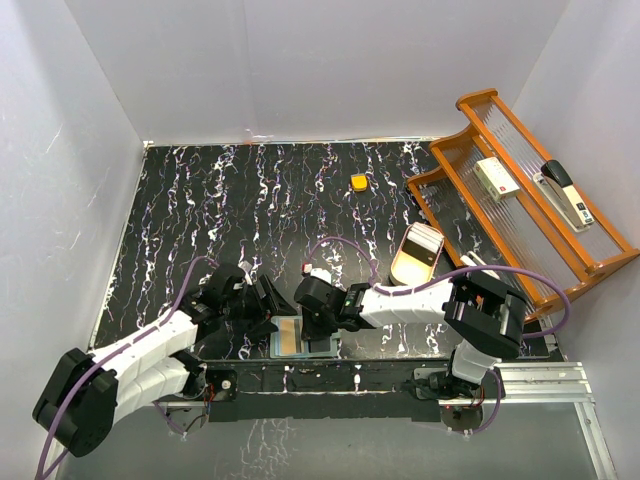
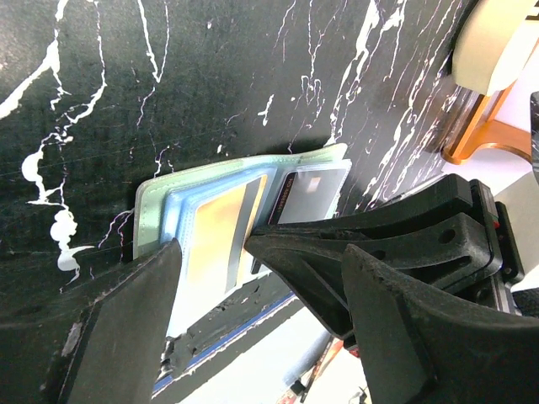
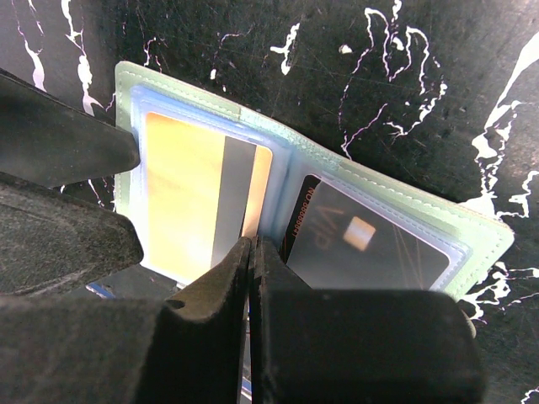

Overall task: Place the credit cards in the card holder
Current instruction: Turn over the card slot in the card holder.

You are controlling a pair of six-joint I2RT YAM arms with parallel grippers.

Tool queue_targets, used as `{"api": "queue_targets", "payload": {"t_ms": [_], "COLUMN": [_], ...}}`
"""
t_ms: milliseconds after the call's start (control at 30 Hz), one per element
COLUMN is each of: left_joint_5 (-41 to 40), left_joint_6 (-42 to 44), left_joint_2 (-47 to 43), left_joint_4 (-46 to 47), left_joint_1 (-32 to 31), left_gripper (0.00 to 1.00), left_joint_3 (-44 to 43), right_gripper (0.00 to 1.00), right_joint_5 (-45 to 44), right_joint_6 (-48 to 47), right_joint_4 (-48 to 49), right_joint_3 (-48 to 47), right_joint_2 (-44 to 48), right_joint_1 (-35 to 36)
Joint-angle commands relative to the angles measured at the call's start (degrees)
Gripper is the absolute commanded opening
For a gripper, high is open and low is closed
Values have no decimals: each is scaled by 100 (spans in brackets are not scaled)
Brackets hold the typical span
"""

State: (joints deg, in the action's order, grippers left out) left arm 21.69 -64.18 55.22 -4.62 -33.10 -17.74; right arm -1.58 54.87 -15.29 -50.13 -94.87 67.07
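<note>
Top view: black, white-veined table (image 1: 200, 220) enclosed by white walls (image 1: 300, 60). The card holder (image 1: 300, 340) lies open flat at the near edge, its long axis along that edge. Left wrist view: left gripper (image 2: 210, 248) spread wide over the half holding the yellow card (image 2: 215, 227). Right wrist view: right gripper (image 3: 251, 244) pressed together, tips at the fold, beside the dark card (image 3: 370, 244).

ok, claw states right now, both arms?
Left claw: open at the wallet's edge, gripping nothing.
Right claw: closed, tips at the wallet's fold, nothing visible between them.
</note>
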Motion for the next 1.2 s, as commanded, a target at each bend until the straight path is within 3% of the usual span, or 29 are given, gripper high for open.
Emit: {"api": "queue_targets", "payload": {"t_ms": [0,367,700,867,1167], "left_joint_5": [170,379,785,818,761], "left_joint_6": [-16,-96,-745,-866,-1354], "left_joint_2": [47,77,-73,-216,-608], "left_joint_4": [89,306,1196,1215,1441], "left_joint_1": [26,24,23,18,-70], "left_gripper": [75,76,76,76,77], "left_joint_3": [61,-5,296,277,328], "right_gripper": [0,0,0,2,3], "right_joint_5": [-429,-399,-413,-461,-895], "right_joint_6": [-119,-108,-125,-156,-389], "right_joint_4": [-14,62,281,408,1256], "right_joint_3": [261,289,429,466,807], "right_joint_2": [-402,-427,-366,-308,10], "right_joint_1": [43,43,43,43,43]}}
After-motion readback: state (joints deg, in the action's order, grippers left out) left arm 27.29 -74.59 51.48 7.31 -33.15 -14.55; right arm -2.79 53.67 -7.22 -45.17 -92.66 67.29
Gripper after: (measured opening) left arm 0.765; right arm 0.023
